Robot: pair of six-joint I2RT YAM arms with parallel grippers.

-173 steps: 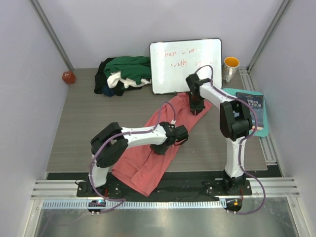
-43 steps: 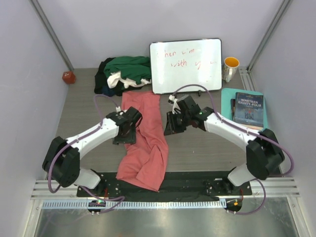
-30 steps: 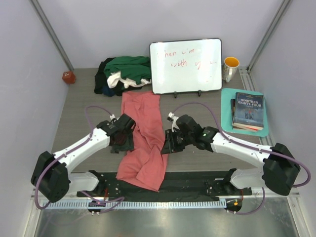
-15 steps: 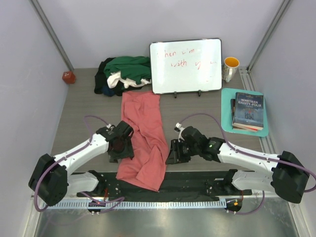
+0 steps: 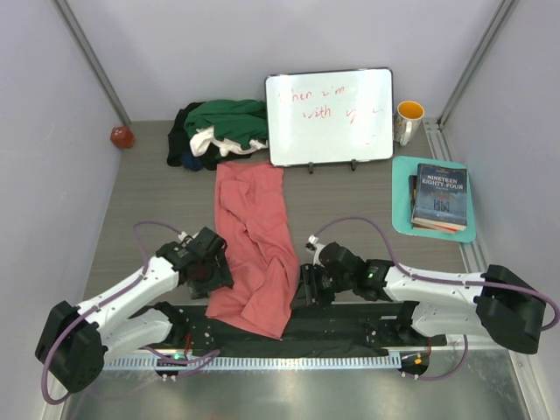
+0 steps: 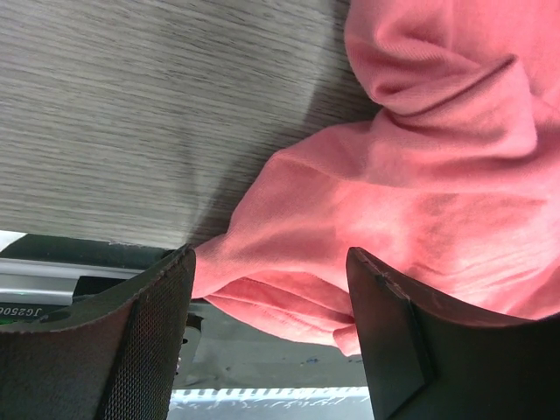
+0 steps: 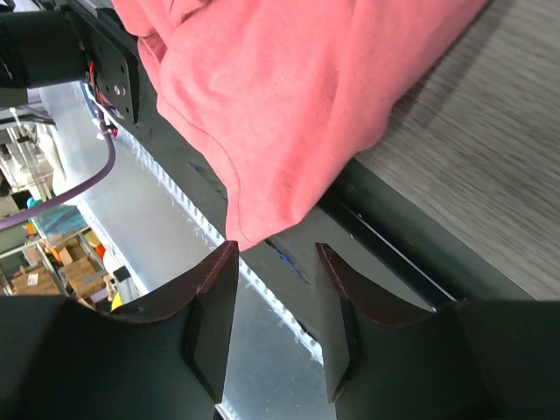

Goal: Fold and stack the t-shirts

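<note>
The salmon-pink t-shirt (image 5: 255, 245) lies as a long rumpled strip from the whiteboard down to the table's near edge, its lower hem hanging over the black base plate. My left gripper (image 5: 210, 275) stands open at the shirt's lower left edge; in the left wrist view the hem (image 6: 350, 262) shows between the wide fingers (image 6: 149, 341) of that gripper (image 6: 271, 302). My right gripper (image 5: 308, 287) is open at the lower right edge; the shirt's corner (image 7: 262, 114) sits just beyond its fingertips (image 7: 273, 297), not held. The other t-shirts (image 5: 219, 131), green, white and black, are heaped at the back left.
A whiteboard (image 5: 330, 116) with red writing stands at the back. An orange-lined mug (image 5: 409, 121) is at the back right, a book (image 5: 441, 194) on a teal mat on the right. A red ball (image 5: 122, 136) rests at the far left. The black base plate (image 5: 350, 319) runs along the near edge.
Both arms have drawn back toward the near edge along the shirt's two sides. Both grippers have opened wider. The shirt, diagonal earlier, now lies straight.
</note>
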